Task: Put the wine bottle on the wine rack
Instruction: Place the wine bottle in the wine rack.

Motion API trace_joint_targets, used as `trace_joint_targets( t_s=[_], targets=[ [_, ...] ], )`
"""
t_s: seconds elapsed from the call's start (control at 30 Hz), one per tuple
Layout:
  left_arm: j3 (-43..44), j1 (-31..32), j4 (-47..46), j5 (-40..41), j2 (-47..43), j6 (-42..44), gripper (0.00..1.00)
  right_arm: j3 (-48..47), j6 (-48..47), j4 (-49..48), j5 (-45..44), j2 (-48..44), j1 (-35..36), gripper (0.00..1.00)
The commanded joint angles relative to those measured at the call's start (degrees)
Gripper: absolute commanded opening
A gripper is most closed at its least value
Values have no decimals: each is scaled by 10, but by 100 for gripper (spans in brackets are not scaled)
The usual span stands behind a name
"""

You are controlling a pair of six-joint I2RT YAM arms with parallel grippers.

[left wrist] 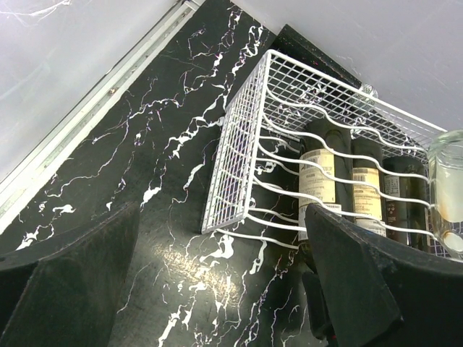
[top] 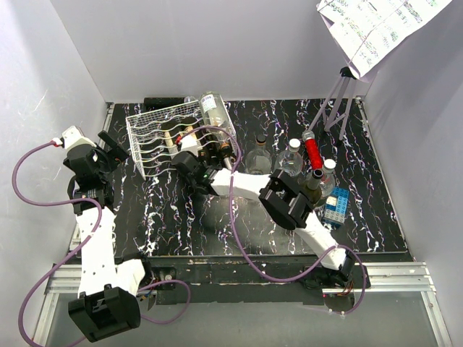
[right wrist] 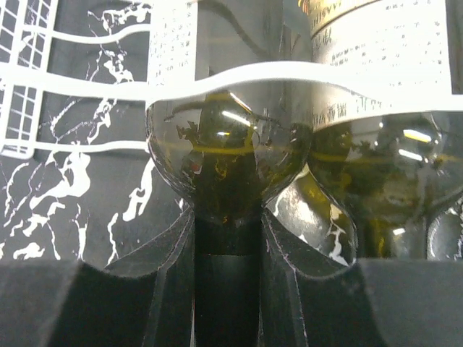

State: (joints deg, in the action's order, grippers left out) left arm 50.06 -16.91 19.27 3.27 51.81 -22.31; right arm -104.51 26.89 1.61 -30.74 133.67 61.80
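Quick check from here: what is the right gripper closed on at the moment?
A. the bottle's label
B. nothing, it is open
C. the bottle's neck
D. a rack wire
C: the right wrist view shows the right gripper with a finger pressed on each side of the dark neck of the bottle, right at its shoulder, and a wire of the rack crossing the body beyond.
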Motion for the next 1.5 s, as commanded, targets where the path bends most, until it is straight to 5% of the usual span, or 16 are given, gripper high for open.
trace_joint_targets(
  t_s=[0.0, 0.23, 0.47, 0.6, 0.7, 1.07, 1.47],
  targets=[
    [-3, -1, 0, -8, -4, 3, 98, -96, 17, -82, -29, 7, -4, 1],
    [3, 0, 6, -12, 4, 2, 98, -139, 27, -33, -16, 33, -4, 2],
    [3, -1, 5, -18, 6, 4, 98, -132, 31, -31, -8, 34, -4, 37],
    [2, -1, 6, -17, 10, 4, 98, -93, 23, -62, 9, 11, -2, 69],
    [8, -1, 10, -23, 18, 3, 98, -66, 24, -51, 16, -16, -2, 76],
    [-1, -5, -15, -123, 36, 6, 98, 42, -46, 94, 73, -232, 26, 80],
    [-35, -6, -124, -350, 19, 7, 98, 20, -68, 468, 6, -481, 39, 78]
  ],
)
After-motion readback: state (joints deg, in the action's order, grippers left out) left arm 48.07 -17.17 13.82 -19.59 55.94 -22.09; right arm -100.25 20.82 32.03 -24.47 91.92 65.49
